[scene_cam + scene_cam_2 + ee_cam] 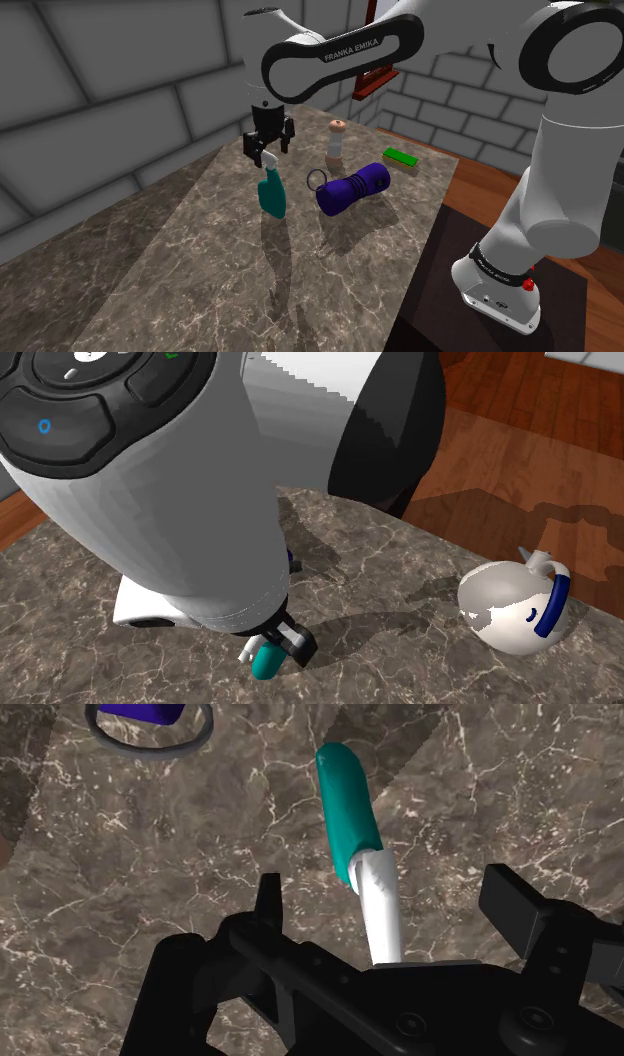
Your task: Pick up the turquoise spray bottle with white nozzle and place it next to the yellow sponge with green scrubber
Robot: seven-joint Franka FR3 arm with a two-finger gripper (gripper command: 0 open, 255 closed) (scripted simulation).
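Note:
The turquoise spray bottle point(271, 194) stands upright on the marble table point(180, 270), its white nozzle point(265, 161) on top. My gripper point(268, 150) hangs directly over it, open, with the fingers on either side of the nozzle. In the wrist view the nozzle point(380, 909) rises between the spread fingers point(268, 900) without touching either, and the turquoise body point(348, 809) extends beyond it. The sponge point(403, 158), green on top with a yellow side, lies near the table's far right corner. The second exterior view has the gripper point(272, 644) over the bottle point(265, 664).
A purple cylinder point(352, 188) with a dark ring point(317, 180) lies just right of the bottle. A brown and white shaker point(337, 143) stands behind it. A white round pot with a blue handle point(515, 610) sits on the table. Grey brick walls lie behind the table.

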